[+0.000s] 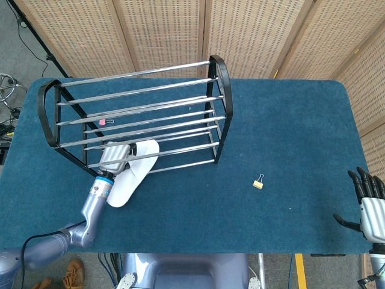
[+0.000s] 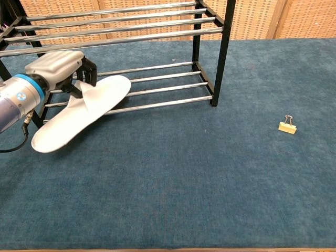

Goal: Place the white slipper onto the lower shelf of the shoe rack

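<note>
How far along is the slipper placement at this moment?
Done: the left hand grips the white slipper. In hand: its toe lies over the front bars of the lower shelf, heel off the rack. Left: slide it fully on and release. The right hand is idle.

A blue carpeted tabletop (image 1: 289,138) carries a black shoe rack (image 1: 218,108) with chrome bars at its left-rear part, and a small yellow binder clip (image 1: 258,182) lying well apart, right of it.
</note>
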Available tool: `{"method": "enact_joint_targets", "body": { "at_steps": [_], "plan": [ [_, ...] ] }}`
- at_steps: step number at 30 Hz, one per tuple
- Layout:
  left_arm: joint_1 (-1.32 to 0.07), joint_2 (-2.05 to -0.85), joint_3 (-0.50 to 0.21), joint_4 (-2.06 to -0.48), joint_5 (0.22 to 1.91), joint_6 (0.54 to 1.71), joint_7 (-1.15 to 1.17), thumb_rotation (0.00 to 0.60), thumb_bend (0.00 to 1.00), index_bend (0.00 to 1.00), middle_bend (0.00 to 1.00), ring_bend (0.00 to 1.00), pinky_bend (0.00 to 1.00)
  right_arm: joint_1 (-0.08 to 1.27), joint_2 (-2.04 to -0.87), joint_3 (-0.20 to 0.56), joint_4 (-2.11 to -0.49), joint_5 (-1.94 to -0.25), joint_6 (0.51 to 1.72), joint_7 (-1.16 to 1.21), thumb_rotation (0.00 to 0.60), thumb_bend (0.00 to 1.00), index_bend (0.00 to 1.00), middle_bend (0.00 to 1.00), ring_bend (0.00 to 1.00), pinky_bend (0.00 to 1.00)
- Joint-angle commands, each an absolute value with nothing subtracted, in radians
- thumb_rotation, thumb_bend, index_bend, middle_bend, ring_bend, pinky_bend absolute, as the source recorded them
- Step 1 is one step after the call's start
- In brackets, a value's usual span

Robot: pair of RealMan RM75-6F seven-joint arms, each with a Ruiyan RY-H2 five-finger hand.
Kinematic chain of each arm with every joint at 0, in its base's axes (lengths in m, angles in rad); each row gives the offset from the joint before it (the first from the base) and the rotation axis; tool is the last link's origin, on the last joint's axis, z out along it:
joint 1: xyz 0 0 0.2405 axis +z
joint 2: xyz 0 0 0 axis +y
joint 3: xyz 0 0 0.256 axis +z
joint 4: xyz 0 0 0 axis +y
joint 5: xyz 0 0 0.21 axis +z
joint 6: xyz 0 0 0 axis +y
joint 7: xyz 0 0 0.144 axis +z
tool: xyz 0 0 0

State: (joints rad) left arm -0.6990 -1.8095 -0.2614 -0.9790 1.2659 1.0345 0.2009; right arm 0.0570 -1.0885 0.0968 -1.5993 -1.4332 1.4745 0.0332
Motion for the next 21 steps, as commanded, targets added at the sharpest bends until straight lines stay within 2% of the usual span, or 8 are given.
{"method": "enact_joint_targets", "body": {
  "at_steps": [1,11,21],
  "plan": [
    [-0.71,-1.816,-0.271,-0.97,1.258,1.039,0.214,0.6,0.65,0.78,0.59,0.49,0.57,0.059,-1.09,0.097,-1.597,-1.43,1.47,0.035,0.6,0.0,0.0,0.0,0.0,0.0],
    [-0.737,-1.853,-0.325,-0.967,1.134,1.023,0.367,0.6,0.64,0.78,0.59,0.5,0.57,0.062,-1.088,0.098,-1.593,-1.422,1.458,0.044,0.6,0.0,0.0,0.0,0.0,0.0],
    [-0.749,-1.903,-0.396,-0.996,0.972,1.101,0.582,0.6,0.64,0.79,0.6,0.51,0.59,0.062,-1.083,0.099,-1.59,-1.418,1.452,0.057,0.6,0.0,0.0,0.0,0.0,0.0]
  ]
}}
